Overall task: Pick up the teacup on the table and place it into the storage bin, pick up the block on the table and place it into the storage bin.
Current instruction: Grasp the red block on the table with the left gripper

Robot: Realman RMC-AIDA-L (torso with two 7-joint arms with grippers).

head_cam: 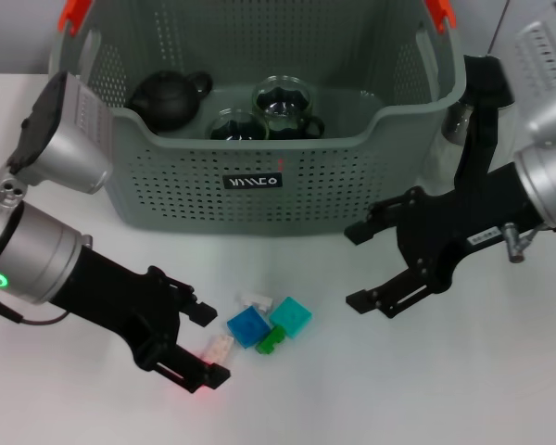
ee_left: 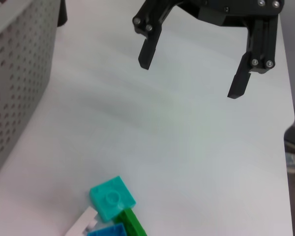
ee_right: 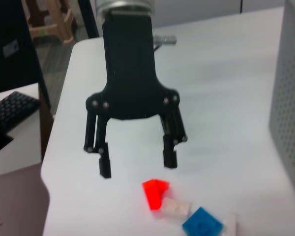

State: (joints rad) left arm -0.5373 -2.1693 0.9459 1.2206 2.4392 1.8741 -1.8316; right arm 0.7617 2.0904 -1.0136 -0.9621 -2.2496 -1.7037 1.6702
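The grey-green storage bin (head_cam: 259, 185) stands at the back. It holds a black teapot (head_cam: 167, 97) and two glass teacups (head_cam: 283, 102) (head_cam: 233, 125). Small blocks lie in front of it: blue (head_cam: 247, 326), teal (head_cam: 290, 316), green (head_cam: 271, 343), white (head_cam: 257, 301) and a small red-lit one (head_cam: 220, 349). My left gripper (head_cam: 208, 345) is open low over the table, with the red-lit block (ee_right: 155, 192) just ahead of its fingertips. My right gripper (head_cam: 361, 264) hangs open and holds nothing, to the right of the blocks. It also shows in the left wrist view (ee_left: 190, 73).
A glassy object (head_cam: 454, 125) shows beside the bin's right wall, partly hidden behind my right arm. In the left wrist view the teal block (ee_left: 113, 198) lies near the bin wall (ee_left: 14, 73). The table's edge (ee_right: 54, 147) shows behind my left gripper (ee_right: 137, 164).
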